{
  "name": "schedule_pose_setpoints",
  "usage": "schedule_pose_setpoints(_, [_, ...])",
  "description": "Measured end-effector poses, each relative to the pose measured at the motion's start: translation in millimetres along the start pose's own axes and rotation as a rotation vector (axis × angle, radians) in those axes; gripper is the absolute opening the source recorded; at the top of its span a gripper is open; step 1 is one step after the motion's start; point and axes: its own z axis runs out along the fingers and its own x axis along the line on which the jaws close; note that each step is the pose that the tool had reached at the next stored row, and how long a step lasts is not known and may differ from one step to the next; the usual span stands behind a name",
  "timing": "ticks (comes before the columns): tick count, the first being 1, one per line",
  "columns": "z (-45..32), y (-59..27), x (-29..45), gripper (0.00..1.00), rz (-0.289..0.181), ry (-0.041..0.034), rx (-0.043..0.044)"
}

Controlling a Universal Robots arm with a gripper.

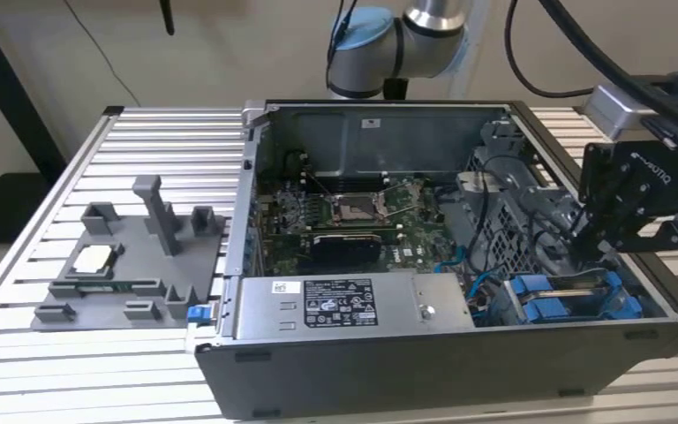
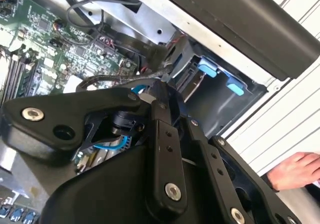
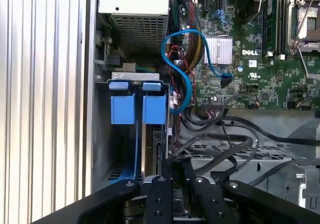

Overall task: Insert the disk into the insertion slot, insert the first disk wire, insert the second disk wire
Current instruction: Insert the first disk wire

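wire step, by my read: disk seated, pincer down among the cables

the flat silver-grey hard drive (image 3: 153, 109), clipped in its bright blue plastic carrier frame, sits in the rectangular grey sheet-metal drive bay (image 3: 101, 129), just below my black two-fingered pincer (image 1: 592, 256); so i judge the insertion done and a disk wire to be the step in hand; the pincer is drawn together with no gap i can see in the second wrist view; whether a plug is pinched there i cannot tell, since loose black cables (image 3: 220, 144) crowd right against it; a looping thin blue data wire (image 3: 172, 59) hangs just past the drive from the pincer; the move ahead calls for a plug squared to the drive's port and a straight, gentle push clear of those cables.
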Motion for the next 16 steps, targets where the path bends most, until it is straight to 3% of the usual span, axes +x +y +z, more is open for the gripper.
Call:
schedule_pose_setpoints(4, [1.2,-0.9,10.6,0.19,0.0,-0.0031,-0.0027])
schedule_pose_setpoints(16, [8.4,-7.7,11.8,0.19,0.013,-0.0041,-0.0049])
